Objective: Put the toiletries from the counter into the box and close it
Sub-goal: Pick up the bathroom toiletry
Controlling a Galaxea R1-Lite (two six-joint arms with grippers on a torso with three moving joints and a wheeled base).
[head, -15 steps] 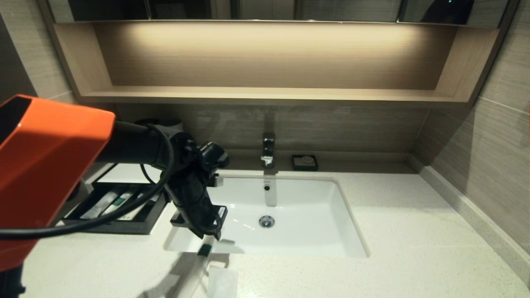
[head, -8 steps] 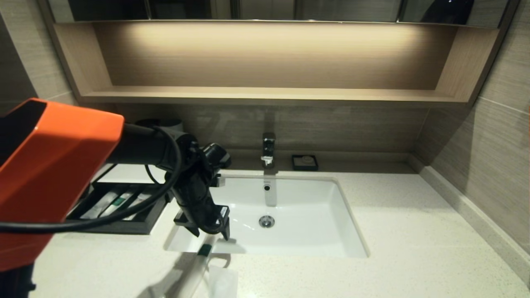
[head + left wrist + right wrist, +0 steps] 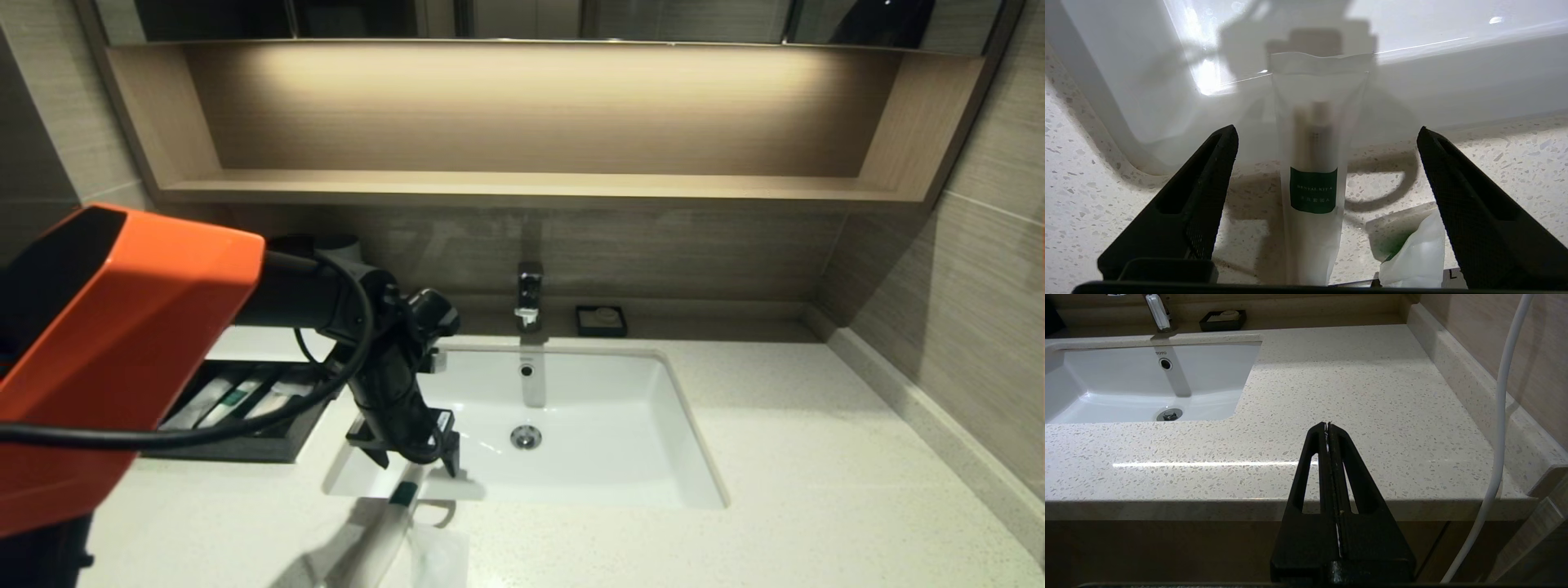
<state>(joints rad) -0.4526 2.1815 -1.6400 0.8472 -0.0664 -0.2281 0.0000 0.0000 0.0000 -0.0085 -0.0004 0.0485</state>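
While my torso and base stand still, the counter (image 3: 800, 457) spreads widest before me, cream-white and speckled, with the white basin (image 3: 571, 408) sunk into its middle. Above it, on the far wall, runs the tan wooden shelf (image 3: 522, 184), and the tap (image 3: 529, 296) stands at the basin's far rim, with a small black square dish (image 3: 601, 320) just to its right.

On the left of the counter sits the box (image 3: 269, 445), black, its drawer drawn out toward the near side; slim sachets (image 3: 216, 398) already lie side by side inside it, one with a green mark.

My left arm (image 3: 122, 359), orange at the elbow, reaches over the box toward the basin's near left corner. My left gripper (image 3: 1327, 163) hangs there just above the counter with its fingers (image 3: 1208, 188) spread wide apart and holding nothing. Between them lies a long clear sachet (image 3: 1312, 175) with a green label, its far end poking out over the basin's edge, its near end reaching toward the counter's near edge. Just to its right, on the near side, lies a small crinkly clear packet (image 3: 1417, 253), close to my right-hand finger, though I cannot tell whether they touch.

My right gripper (image 3: 1327, 428) waits by the near edge of the counter, to the right of the basin, its fingers pressed together on nothing.
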